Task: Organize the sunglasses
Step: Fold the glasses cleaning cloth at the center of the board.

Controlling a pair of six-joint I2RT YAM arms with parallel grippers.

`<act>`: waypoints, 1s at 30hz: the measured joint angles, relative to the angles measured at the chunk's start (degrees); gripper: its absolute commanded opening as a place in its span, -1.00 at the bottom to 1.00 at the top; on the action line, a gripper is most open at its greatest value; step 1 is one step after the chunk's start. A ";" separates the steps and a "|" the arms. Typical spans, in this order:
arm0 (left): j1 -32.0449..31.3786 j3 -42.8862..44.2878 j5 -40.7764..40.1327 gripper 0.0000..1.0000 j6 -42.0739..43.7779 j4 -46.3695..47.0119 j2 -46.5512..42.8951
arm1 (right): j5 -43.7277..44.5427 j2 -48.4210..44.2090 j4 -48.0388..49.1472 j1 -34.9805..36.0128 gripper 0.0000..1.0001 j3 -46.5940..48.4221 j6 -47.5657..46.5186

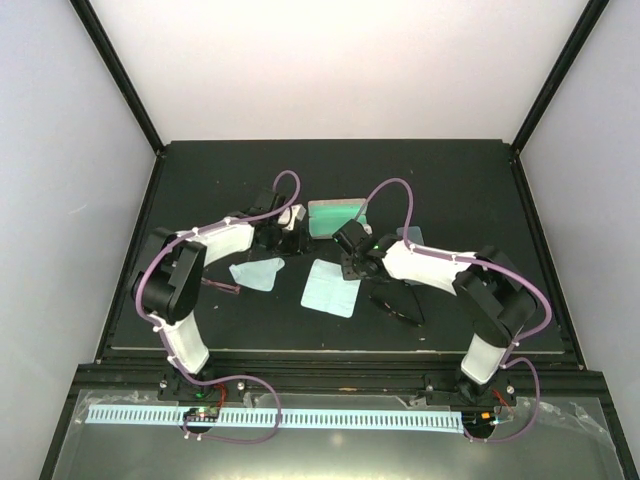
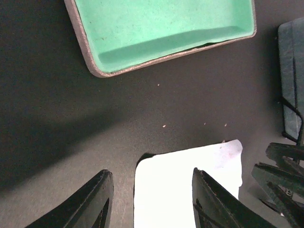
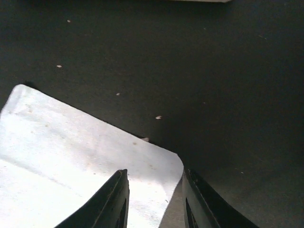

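On the tabletop (image 1: 450, 190), the black sunglasses (image 1: 398, 303) lay just right of the square cloth (image 1: 330, 288), nearer my narrowly parted right fingers (image 3: 118, 199); the pink sunglasses (image 1: 220, 286) well left, nearer my spread left fingers (image 2: 92, 204).

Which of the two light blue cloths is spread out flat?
The square cloth in the middle: it lies flat with straight edges. The other cloth, to its left, is bunched into an uneven shape.

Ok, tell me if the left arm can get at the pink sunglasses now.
Probably yes. The pink sunglasses lie uncovered beside the left arm, near its elbow; the open left hand hovers farther out by the case, so it must fold back.
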 measured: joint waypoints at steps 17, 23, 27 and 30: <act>-4.68 4.85 -0.79 -0.25 3.76 -4.87 7.32 | 0.66 5.62 -3.15 -0.07 -0.44 1.95 -1.81; -5.20 6.10 -2.10 -0.33 4.33 -5.44 8.13 | 0.90 5.84 -3.41 -0.07 -0.37 2.12 -1.70; -6.19 7.13 -4.22 -0.43 4.98 -6.03 8.70 | 2.25 5.86 -4.04 -0.07 -0.29 2.25 -1.40; -6.86 7.65 -5.84 -0.50 5.25 -6.56 8.90 | 3.17 5.86 -4.24 -0.07 -0.28 2.25 -1.40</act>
